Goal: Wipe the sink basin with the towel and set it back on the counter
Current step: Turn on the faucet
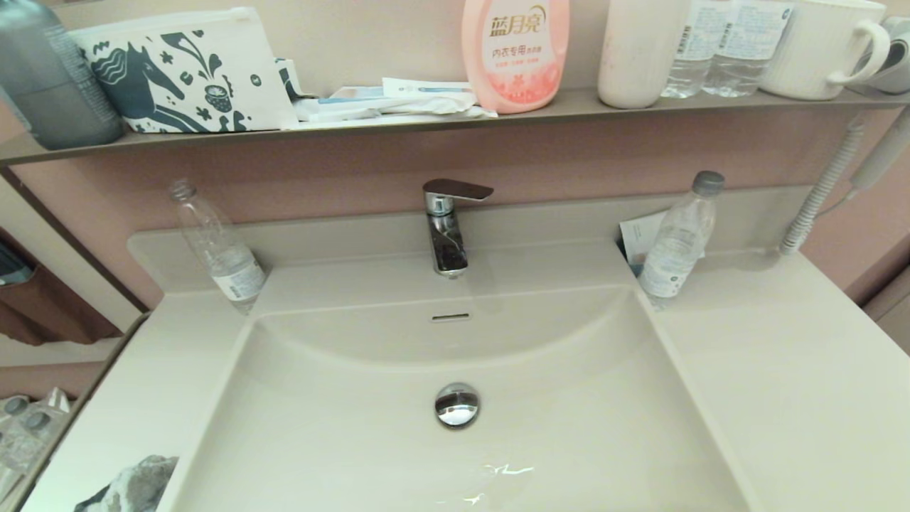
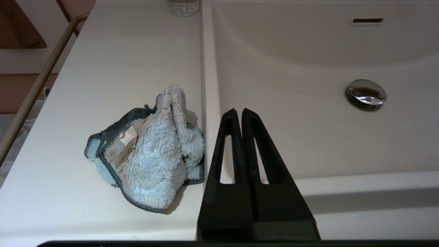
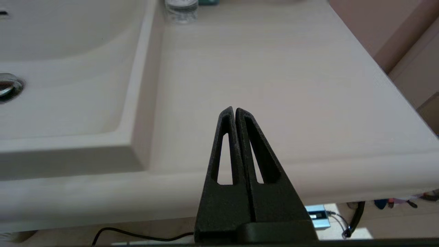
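- While the small fluffy light-grey terry towel with its darker grey edging point(image 2: 151, 154) lies crumpled on the smooth cream-beige worktop point(image 2: 113, 61), it sits on the robot's left of the bowl, its bunched side touching the raised lip where worktop meets bowl.
- Seen from the head camera, only a corner of that towel point(image 1: 135, 487) shows at the near left; neither arm appears in that view.
- Just beside the towel, over the lip between worktop and bowl, hangs the black left claw point(image 2: 241, 115), clenched on nothing, its two fingers pressed tip to tip. I judge it is placed there because the towel is the nearest thing to reach, though it would have to open before it could take the cloth.
- Over the bare stretch of worktop on the other side of the bowl, the black right claw point(image 3: 234, 112) is likewise clenched and holds nothing; it is moving, well apart from the towel.
- The large glossy cream-beige rectangular sink basin point(image 1: 341, 419) holds no cloth. Its round chrome drain plug point(image 1: 457, 404) sits in the floor, the small overflow slot point(image 1: 450, 317) in the curved rear wall, and a glint near the front edge may be water or only reflected light.
- From these views alone I cannot tell whether the wipe is yet to start or the towel is already back in place.
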`<state>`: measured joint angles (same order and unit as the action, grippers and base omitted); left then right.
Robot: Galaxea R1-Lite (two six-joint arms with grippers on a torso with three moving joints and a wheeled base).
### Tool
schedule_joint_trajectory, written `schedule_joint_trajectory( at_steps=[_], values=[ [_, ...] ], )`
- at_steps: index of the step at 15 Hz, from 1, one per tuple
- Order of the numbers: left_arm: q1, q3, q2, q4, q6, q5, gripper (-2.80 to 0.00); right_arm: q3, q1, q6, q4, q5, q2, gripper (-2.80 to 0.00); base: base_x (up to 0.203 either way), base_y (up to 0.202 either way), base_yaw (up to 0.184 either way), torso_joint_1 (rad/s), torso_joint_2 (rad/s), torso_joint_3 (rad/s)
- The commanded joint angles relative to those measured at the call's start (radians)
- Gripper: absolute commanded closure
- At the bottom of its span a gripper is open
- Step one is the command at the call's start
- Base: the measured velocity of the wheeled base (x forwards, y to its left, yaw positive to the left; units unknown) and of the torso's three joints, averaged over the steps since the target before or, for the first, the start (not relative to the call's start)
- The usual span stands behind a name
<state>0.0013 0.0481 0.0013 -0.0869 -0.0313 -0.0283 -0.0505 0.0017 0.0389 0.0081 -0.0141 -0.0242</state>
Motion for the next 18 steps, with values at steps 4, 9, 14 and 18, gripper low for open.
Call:
schedule_joint_trajectory(
  at_steps=[4,9,14,18],
  values=[
    [0.0,0.0,0.0,-0.001,-0.001,-0.001,0.0,-0.26,0.033,-0.04,-0.011,-0.023,-0.414,0.0,0.0,0.0,0.0,0.0,0.0,0.0],
    [0.0,-0.001,0.0,-0.001,-0.001,-0.001,0.0,-0.549,0.153,-0.047,-0.156,-0.023,-0.939,0.0,0.0,0.0,0.0,0.0,0.0,0.0],
    [0.0,0.001,0.0,-0.001,-0.001,-0.001,0.0,-0.755,0.433,-0.047,-0.375,0.113,-1.354,0.0,0.0,0.0,0.0,0.0,0.0,0.0],
    [0.0,0.001,0.0,-0.001,-0.001,-0.001,0.0,-0.863,0.546,-0.043,-0.559,0.162,-1.61,0.0,0.0,0.0,0.0,0.0,0.0,0.0]
  ],
)
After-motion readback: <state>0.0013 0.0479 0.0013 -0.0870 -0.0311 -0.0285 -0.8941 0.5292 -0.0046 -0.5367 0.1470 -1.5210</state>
